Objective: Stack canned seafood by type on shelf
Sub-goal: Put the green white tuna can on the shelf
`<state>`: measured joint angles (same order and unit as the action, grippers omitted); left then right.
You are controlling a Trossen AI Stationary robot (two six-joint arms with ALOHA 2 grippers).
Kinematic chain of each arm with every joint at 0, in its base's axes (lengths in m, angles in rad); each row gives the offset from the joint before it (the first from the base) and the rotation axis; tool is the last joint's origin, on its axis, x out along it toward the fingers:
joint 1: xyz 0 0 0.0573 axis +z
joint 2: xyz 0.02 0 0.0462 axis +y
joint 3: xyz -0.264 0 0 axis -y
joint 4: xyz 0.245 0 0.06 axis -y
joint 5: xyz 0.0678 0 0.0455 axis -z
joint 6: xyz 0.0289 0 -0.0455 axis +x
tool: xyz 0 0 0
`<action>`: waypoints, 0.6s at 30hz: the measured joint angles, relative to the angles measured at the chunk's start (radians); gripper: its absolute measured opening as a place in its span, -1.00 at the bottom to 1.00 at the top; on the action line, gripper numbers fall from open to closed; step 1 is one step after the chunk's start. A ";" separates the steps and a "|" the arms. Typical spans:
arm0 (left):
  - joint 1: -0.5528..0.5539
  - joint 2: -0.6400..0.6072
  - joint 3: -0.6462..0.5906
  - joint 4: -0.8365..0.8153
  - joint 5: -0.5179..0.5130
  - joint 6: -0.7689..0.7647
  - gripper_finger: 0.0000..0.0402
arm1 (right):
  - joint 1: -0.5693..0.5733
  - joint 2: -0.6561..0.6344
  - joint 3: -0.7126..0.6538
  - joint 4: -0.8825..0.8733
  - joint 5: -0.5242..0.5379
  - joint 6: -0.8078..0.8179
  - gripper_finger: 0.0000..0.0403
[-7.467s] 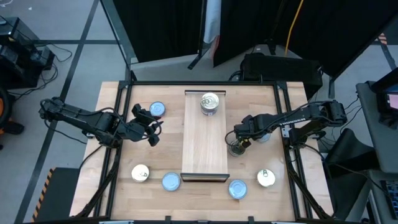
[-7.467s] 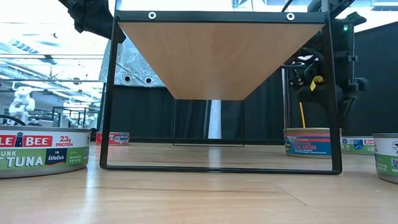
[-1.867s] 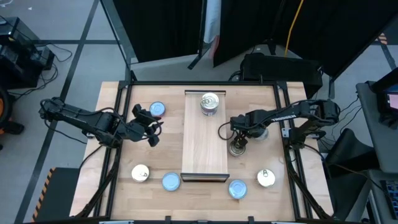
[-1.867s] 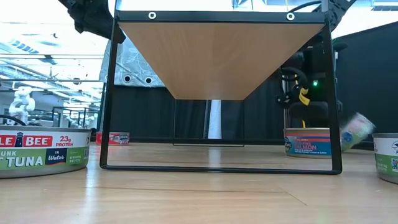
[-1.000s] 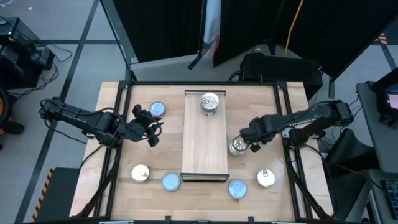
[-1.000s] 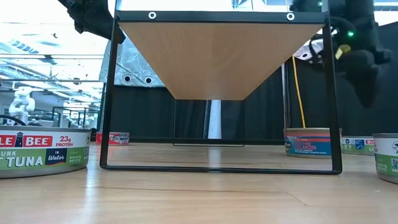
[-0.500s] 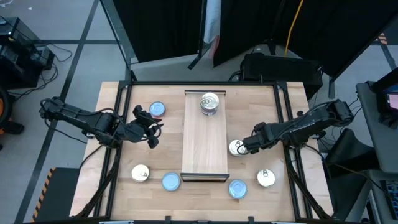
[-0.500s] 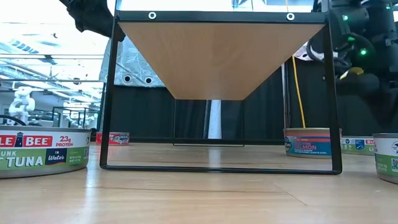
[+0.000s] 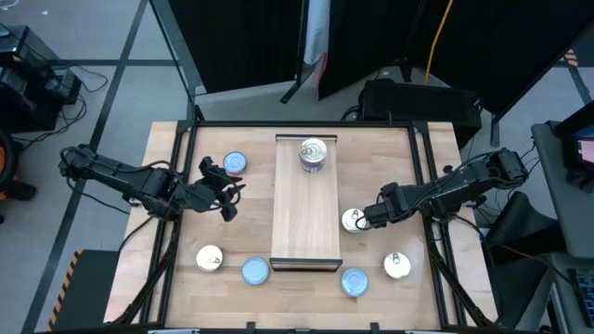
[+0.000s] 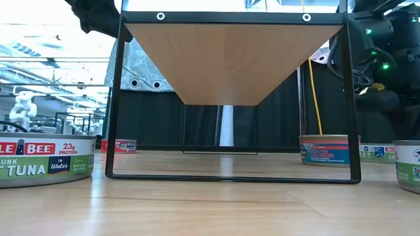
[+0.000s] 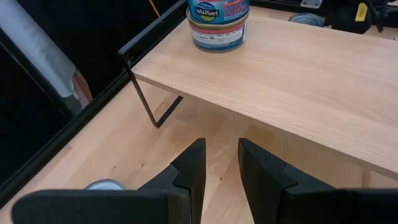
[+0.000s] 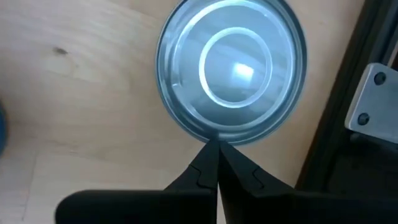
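The shelf [image 9: 305,199] stands mid-table on a black frame, with two tins stacked [image 9: 314,153] at its far end [image 11: 217,25]. Other canned seafood rests on the tabletop: blue tops [image 9: 235,163] [image 9: 255,271] [image 9: 354,281], cream tops [image 9: 210,258] [image 9: 397,265], and a silver tin [image 9: 353,220] right of the shelf. My right gripper [image 9: 364,220] is shut and points down at that tin's front side. My left gripper [image 9: 227,190] hangs open left of the shelf, nothing between its fingers [image 11: 217,155]. My right gripper's shut fingertips [image 12: 214,146] come from above and stand right at the silver tin's rim [image 12: 205,134], on its front side. The tin sits flat on the table. I cannot tell whether the tips touch the rim.
The table's black frame runs close beside the silver tin. In the low view tins stand at the left [image 10: 42,160] and right [image 10: 325,149] [image 10: 410,164] of the frame. Bare wood lies between my left gripper and the shelf.
My right gripper has moved across to the silver tin's front side, turning its wrist as it went; it stays shut. The tin has kept its place on the table.
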<state>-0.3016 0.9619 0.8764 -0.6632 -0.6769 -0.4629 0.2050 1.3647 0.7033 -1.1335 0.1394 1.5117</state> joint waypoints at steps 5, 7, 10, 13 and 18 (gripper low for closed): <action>0.000 0.000 0.000 0.000 0.000 0.000 -0.52 | 0.000 0.000 0.025 0.009 0.008 -0.011 -1.00; 0.000 0.000 0.000 0.000 0.000 0.000 -0.52 | 0.000 0.000 0.035 -0.004 0.020 -0.012 -1.00; 0.000 0.000 0.000 0.000 0.000 0.000 -0.52 | 0.000 0.000 0.037 -0.034 0.023 -0.007 -1.00; 0.000 0.000 0.000 0.000 0.000 0.000 -0.52 | 0.000 0.000 0.037 -0.054 0.023 0.004 -1.00; 0.000 0.000 0.000 0.000 0.000 0.000 -0.52 | 0.000 0.011 0.037 -0.038 0.023 0.006 -1.00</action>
<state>-0.3016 0.9619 0.8764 -0.6637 -0.6769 -0.4625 0.2050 1.3753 0.7399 -1.1713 0.1627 1.5178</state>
